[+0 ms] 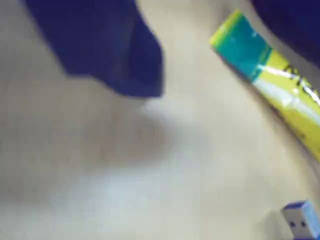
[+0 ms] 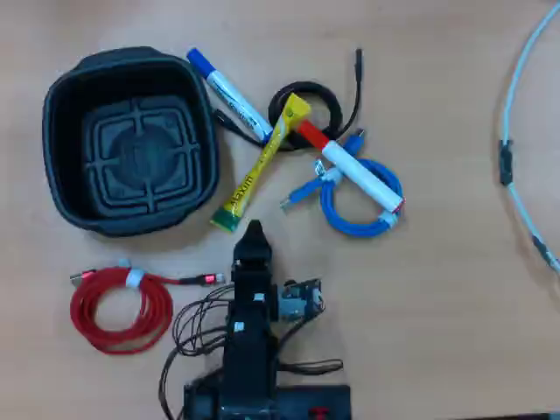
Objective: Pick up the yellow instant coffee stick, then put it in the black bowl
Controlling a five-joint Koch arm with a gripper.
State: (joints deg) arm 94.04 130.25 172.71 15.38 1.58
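Observation:
The yellow instant coffee stick (image 2: 255, 164) lies slanted on the table right of the black bowl (image 2: 58, 105), its green end toward the arm. Its upper end lies over a black cable coil. In the wrist view the stick (image 1: 280, 85) lies at the upper right, green end inward. My gripper (image 2: 254, 233) hovers just below the stick's green end. In the wrist view the gripper (image 1: 225, 55) shows two blue jaws wide apart, open and empty, with the green end between them, close to the right jaw. The bowl is empty.
A white marker with a blue cap (image 2: 229, 93) and one with a red cap (image 2: 348, 168) lie beside the stick. A black cable coil (image 2: 325, 103), a blue cable coil (image 2: 360, 210) with its plug (image 1: 301, 219), a red cable coil (image 2: 122, 304) and a white cable (image 2: 516, 131) lie around.

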